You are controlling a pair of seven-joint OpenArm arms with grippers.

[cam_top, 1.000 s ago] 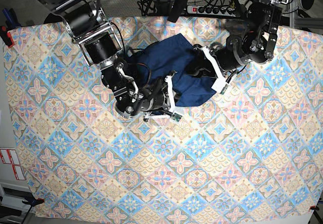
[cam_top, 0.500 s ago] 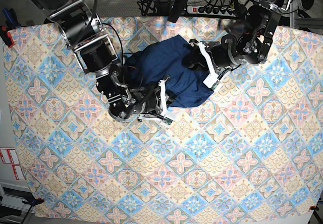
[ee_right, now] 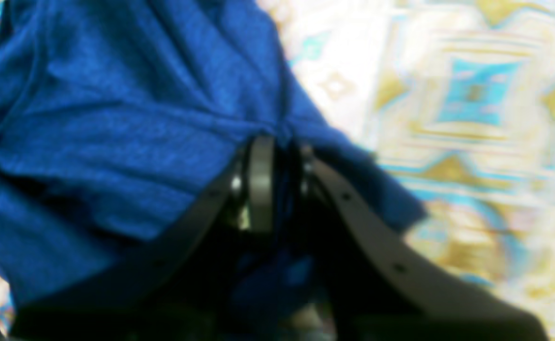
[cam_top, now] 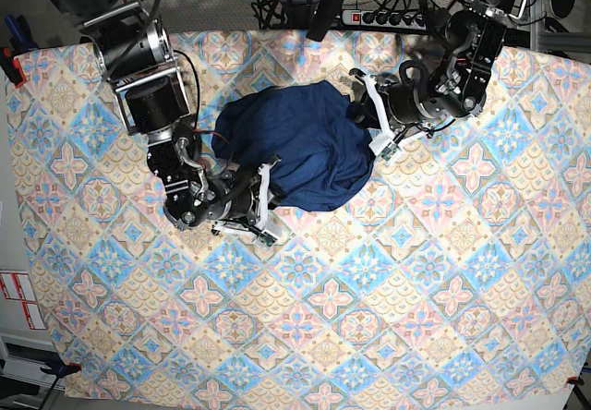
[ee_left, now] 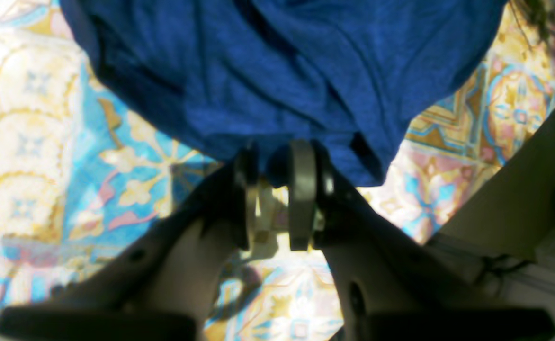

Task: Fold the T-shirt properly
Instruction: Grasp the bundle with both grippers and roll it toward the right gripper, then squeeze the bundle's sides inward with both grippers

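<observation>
Patterned tablecloth (cam_top: 388, 290) under bunched, creased navy T-shirt (cam_top: 305, 147)

Two arms, black jointed housings with boxy silver-edged upper segments and thin black cables. Right hand (cam_top: 266, 181): white-trimmed fingers (ee_right: 261, 182) with grey pads, dark shanks with small screw holes. Left hand (cam_top: 367, 119): same build, white-trimmed, grey-padded fingers (ee_left: 301, 189).

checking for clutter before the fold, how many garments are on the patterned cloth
1: a plain dark navy-blue knit T-shirt, bunched at the far centre of the patterned cloth between both arms. Nothing else shows, though something could hide beneath.
</observation>
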